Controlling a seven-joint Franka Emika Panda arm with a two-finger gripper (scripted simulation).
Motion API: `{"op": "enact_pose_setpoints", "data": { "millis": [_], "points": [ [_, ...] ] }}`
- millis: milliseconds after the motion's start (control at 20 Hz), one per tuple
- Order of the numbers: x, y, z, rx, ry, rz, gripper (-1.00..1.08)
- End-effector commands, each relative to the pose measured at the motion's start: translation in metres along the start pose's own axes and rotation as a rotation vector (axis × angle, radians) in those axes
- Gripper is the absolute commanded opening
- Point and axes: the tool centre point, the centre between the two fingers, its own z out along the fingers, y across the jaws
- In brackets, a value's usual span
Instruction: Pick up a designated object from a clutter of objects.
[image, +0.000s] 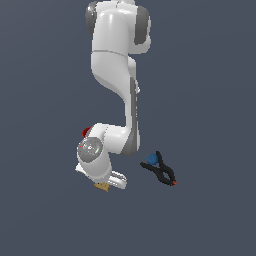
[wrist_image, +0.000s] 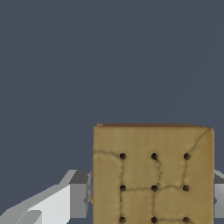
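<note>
The tan gridded square block sits between my gripper's two fingers in the wrist view. One grey finger touches one side and the other finger touches the opposite side. My gripper is shut on the block. In the exterior view the block shows as a small tan piece under the white hand, and the gripper is mostly hidden by the wrist. I cannot tell whether the block is off the floor.
A black spring clamp with red tips lies to the exterior view's right of the hand, with a small blue ball against it. A small red cup peeks out behind the arm's wrist.
</note>
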Motion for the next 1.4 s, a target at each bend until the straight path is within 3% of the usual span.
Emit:
{"op": "enact_pose_setpoints", "data": {
  "millis": [0,750,1350],
  "points": [
    [0.001,0.0,0.0,0.0,0.001,0.0,-1.0],
    [-0.002,0.003,-0.007,0.0,0.001,0.0,-1.0],
    [-0.024,0.028,-0.068,0.001,0.001,0.0,-1.0]
  ]
}}
